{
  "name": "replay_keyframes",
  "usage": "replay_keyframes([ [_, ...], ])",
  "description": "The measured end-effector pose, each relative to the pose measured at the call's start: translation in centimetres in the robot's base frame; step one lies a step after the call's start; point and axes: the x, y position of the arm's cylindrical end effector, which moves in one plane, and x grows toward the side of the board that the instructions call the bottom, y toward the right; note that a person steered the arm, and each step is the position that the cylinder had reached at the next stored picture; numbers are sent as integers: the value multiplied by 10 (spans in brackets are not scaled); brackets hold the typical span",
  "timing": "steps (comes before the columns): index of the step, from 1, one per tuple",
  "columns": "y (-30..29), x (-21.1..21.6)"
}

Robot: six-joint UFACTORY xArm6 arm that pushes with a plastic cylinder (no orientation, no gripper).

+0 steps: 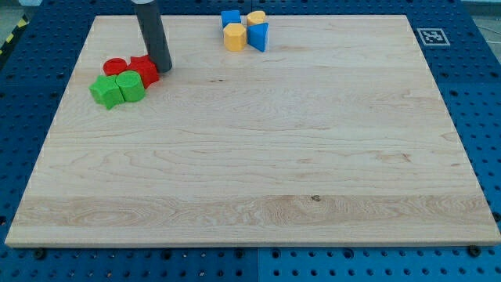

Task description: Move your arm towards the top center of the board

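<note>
**Tip parked by red/green cluster, upper-left of table**

My tip (163, 68) sits on the table (258, 157) at roughly the 10 o'clock area of the board, w/ the dark rod rising straight up and out of the view's top. No hand on this rig: just the rod, so nothing to open, close or grip.

Tip is just beside the red block (145, 69), at that block's 3 o'clock; whether it touches can't be told. A red cylinder (115, 66) lies at the 9 o'clock side of the red block, touching or nearly so. Below them, at their 6 o'clock, sit two green blocks: a green cylinder-ish block (131, 85) and, at its 9 o'clock, a green block w/ a jagged outline (105, 92). All four are packed close together as one cluster.

Second cluster is at 12 o'clock of the table, near the top edge, slightly left of centre and well apart from the tip, at approx. the tip's 2 o'clock. It has a blue cube (230, 17), a yellow heart-shaped block at its 3 o'clock, a yellow block (234, 37) in front, and a blue wedge-like block (260, 36) beside that. All four close together.

A black-and-white marker tag (430, 36) is at the table's top-right corner, approx. 2 o'clock. Table rests on a blue perforated base (485, 86).
</note>
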Motion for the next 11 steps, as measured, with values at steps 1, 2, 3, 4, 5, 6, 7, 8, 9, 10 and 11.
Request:
replay_keyframes([
  [1,-31,-24],
  [2,-51,-52],
  [3,-54,-88],
  [4,-54,-121],
  [5,-51,-140],
  [6,-17,-139],
  [7,18,-133],
  [8,52,-129],
  [9,54,-123],
  [10,46,-122],
  [11,44,-130],
])
